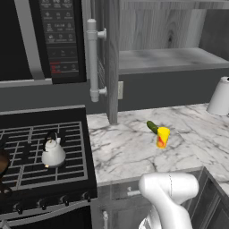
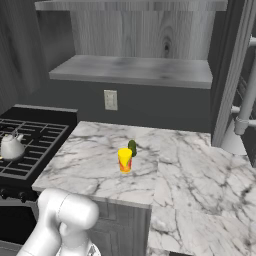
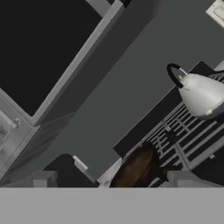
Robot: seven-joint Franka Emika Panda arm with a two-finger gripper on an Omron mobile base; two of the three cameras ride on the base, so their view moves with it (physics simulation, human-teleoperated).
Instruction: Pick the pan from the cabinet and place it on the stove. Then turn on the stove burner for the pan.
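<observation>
Kitchen scene, marble table [image 1: 129,147] beside stove [image 1: 27,147]. My pincer [image 3: 116,178] hangs back from pan [image 3: 135,168], tips spread, gripping nothing I can see. Pan rests on stove grate near kettle [image 3: 203,96]. I judge placing done; burner knob left. Cabinet [image 1: 112,53] open.

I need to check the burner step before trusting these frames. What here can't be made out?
- Pan: cut off by the left base view's left edge; in the hand view, the grey band hides its lower part.
- Gripper: open or shut cannot be told.
- Stove knobs: too small and dark to read their settings.
- Kettle hides the grate beneath.
</observation>
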